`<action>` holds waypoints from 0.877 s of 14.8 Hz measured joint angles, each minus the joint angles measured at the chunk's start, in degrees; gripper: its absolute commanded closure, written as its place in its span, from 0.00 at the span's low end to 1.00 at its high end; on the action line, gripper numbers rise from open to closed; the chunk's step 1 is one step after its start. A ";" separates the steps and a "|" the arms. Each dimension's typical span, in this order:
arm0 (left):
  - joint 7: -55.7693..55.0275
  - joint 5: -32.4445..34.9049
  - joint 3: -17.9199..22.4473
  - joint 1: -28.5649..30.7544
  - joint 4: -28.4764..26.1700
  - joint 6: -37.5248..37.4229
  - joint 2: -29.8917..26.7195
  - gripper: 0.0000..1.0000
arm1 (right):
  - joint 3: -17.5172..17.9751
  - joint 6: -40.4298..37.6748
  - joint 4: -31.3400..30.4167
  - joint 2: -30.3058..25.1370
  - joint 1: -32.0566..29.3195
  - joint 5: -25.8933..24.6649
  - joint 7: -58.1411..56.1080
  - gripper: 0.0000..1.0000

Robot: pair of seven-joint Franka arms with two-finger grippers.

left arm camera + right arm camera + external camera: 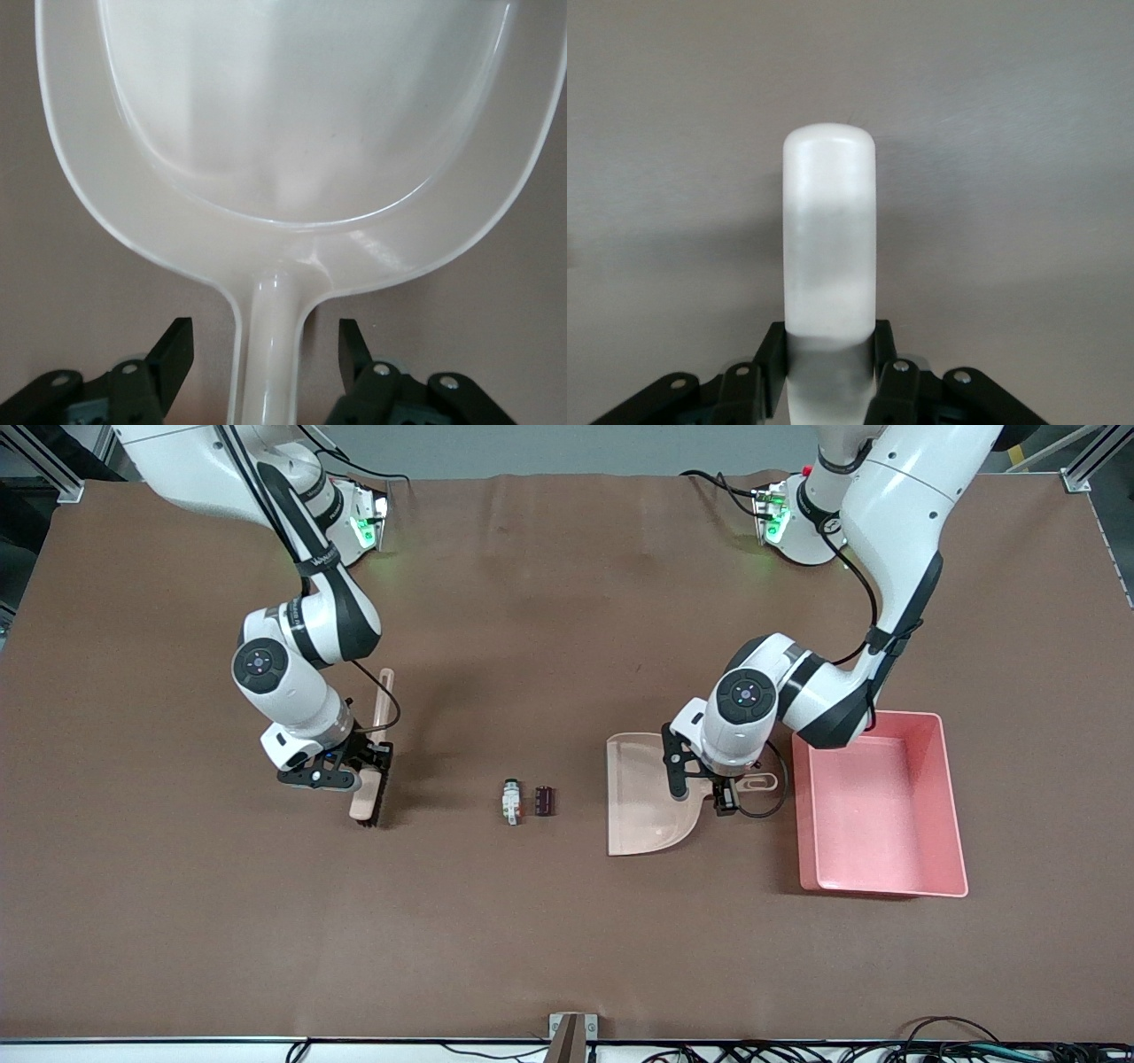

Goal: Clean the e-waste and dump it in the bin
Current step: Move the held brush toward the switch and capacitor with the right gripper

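Note:
The e-waste lies mid-table: a tiny white part with green and orange marks (511,802) and a dark maroon-black cylinder (545,801) beside it. The beige dustpan (642,797) lies flat beside them toward the left arm's end, and the pink bin (952,806) stands just past it. My left gripper (704,788) is open, its fingers (174,347) on either side of the dustpan's handle (266,345) without touching it. My right gripper (354,766) is shut on the handle (829,239) of a brush (368,802) whose dark bristles hang above the table toward the right arm's end.
The brown table (567,939) is bare around the parts. A small bracket (571,1032) sits at the table edge nearest the front camera. The bin looks empty inside.

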 measured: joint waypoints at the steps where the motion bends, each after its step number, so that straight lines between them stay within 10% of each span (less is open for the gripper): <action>1: 0.01 0.45 -0.01 -0.10 0.02 0.00 0.13 0.28 | -0.01 0.00 0.49 0.49 0.69 1.19 0.45 0.99; 13: 0.00 2.64 -0.01 -0.46 0.05 -0.03 1.26 0.76 | 0.01 0.11 9.80 8.54 11.23 2.41 17.25 0.99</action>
